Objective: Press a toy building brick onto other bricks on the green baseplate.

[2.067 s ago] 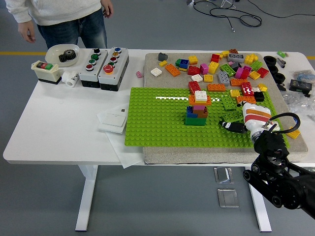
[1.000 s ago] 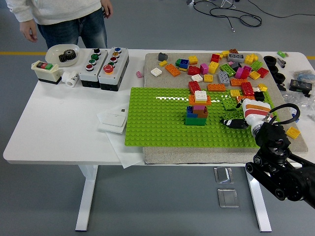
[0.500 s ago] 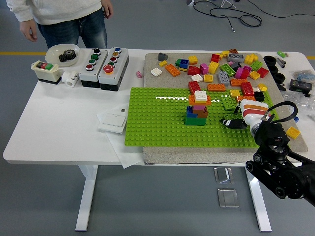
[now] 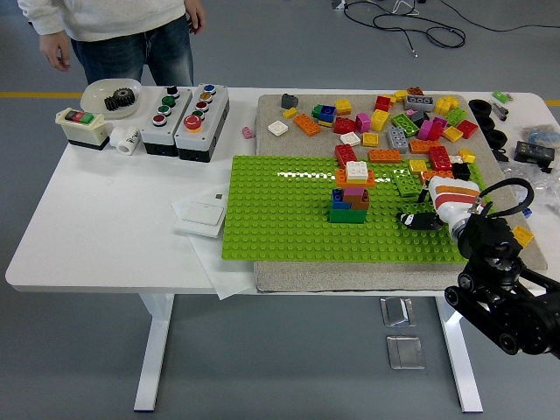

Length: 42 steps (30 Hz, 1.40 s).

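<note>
Your right hand (image 4: 426, 213) is hovering over the baseplate's (image 4: 280, 219) right edge, black fingers (image 4: 409, 219) curling low over the studs; you cannot tell whether they are gripping a brick. Loose bricks (image 4: 411, 131) are crowding just behind it, along the baseplate's far right corner. The stack (image 4: 352, 194) is standing near the baseplate's middle, apart from the hand, with bare green studs lying open between them and out to the left edge. A person (image 4: 122, 31) is standing beyond the desk's far left corner.
</note>
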Motion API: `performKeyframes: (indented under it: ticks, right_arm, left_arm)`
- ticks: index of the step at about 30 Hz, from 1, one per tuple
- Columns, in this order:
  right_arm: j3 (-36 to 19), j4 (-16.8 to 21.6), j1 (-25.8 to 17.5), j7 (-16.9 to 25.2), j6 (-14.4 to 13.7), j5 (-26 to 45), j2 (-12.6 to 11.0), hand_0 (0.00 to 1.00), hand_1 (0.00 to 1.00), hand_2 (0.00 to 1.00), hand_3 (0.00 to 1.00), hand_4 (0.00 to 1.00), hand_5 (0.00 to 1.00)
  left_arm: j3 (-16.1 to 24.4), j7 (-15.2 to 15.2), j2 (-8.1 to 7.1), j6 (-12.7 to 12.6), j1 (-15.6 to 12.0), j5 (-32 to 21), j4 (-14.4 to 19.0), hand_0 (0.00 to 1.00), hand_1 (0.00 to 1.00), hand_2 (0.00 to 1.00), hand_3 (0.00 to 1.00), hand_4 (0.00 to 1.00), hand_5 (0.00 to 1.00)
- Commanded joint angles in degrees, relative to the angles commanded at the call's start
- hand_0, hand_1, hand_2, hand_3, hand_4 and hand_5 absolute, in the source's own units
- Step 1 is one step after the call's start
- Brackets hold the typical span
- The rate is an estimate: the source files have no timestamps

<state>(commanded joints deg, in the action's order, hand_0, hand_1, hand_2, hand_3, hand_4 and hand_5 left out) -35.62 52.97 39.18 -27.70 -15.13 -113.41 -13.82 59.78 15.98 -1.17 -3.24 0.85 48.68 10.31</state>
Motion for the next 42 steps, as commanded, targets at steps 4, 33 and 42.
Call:
performKeyframes:
  ticks: [4,33,42]
  right_arm:
    - [0.6,0.4,-0.2,0.4,0.1,0.4,-0.9,0.456,0.46,0.545,0.517,0.858,0.544]
    - [1.0,6.9,-0.1,6.6,5.8,-0.4,-8.3,0.626,0.623,0.693,0.703,0.936,0.53]
    - [2.2,6.0,1.1,17.5,9.2,-0.6,-11.7,0.676,0.662,0.727,0.762,0.966,0.506]
  left_arm:
    - [0.1,0.0,-0.03,0.0,-0.1,0.2,0.0,0.882,0.839,0.837,0.641,0.724,0.646]
    - [1.4,-0.1,0.04,0.0,-0.1,1.5,0.0,0.881,0.84,0.838,0.641,0.722,0.646]
    - [1.5,-0.1,0.09,0.0,0.1,1.4,0.0,0.881,0.84,0.838,0.64,0.721,0.645]
